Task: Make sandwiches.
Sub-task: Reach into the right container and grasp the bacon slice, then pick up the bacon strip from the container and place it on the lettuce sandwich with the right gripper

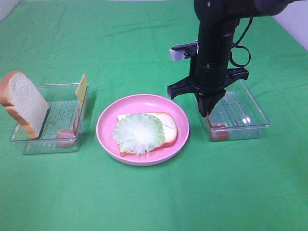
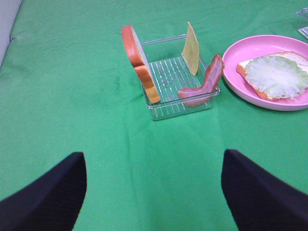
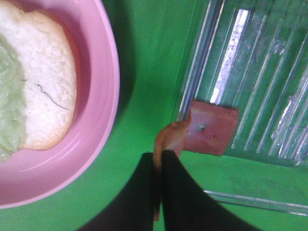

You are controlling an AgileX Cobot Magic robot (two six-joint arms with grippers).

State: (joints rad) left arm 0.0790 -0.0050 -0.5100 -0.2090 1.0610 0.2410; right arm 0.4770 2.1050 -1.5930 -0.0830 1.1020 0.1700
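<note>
1. The right gripper (image 3: 158, 157) has its two black fingers pressed together, pinching the orange-brown edge of a ham strip (image 3: 211, 127).
2. That ham strip is pink-red. Its flat squarish end lies in the corner of the right tray (image 1: 250, 108), and its folded part rises over the tray wall to the fingers.
3. Beside this tray sits the pink plate (image 1: 108, 120) with the open sandwich. A lower bread slice (image 1: 169, 126), white with an orange-brown crust, lies flat on it, and a round, pale green lettuce (image 1: 138, 133) leaf covers most of the slice.
4. The left gripper (image 2: 154, 155) hangs over the green cloth (image 1: 154, 202) with its fingers spread wide and nothing between them.
5. Beyond it, the left tray (image 1: 60, 113) holds a second bread slice (image 1: 24, 101) leaning on edge, a yellow cheese square (image 1: 81, 89) propped against the wall, and another ham strip (image 2: 204, 82) curled at one end.
</note>
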